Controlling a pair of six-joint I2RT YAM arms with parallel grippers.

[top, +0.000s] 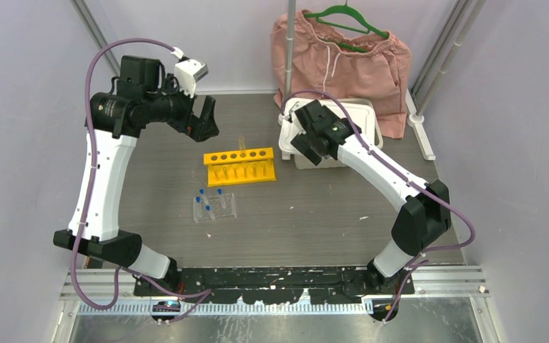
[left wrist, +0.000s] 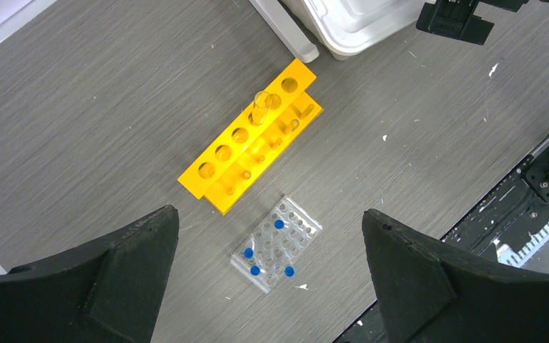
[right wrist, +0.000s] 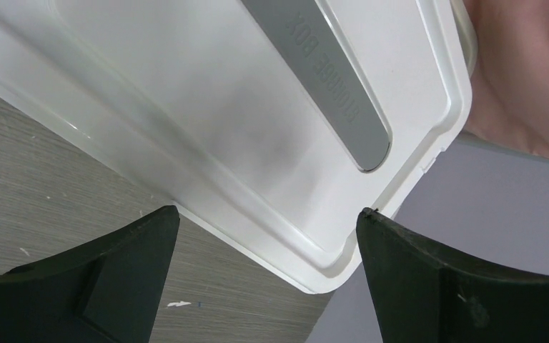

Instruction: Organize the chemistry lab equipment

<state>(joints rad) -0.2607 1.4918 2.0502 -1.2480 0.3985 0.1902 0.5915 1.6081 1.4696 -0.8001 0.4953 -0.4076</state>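
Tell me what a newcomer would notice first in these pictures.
The bright yellow rack at mid-table stands out, one clear tube standing in it, with a clear rack of blue-capped tubes just in front. At the back hang pink shorts, and the right pincer hovers open over a white lid.

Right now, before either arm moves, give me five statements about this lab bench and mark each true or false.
1. The yellow rack holds one clear tube. True.
2. The clear rack holds six blue-capped tubes. False: only four show.
3. The left gripper grips a tube. False: it is open and empty.
4. The right gripper hovers open over the white tub lid. True.
5. The clear rack lies nearer the arm bases than the yellow rack does. True.
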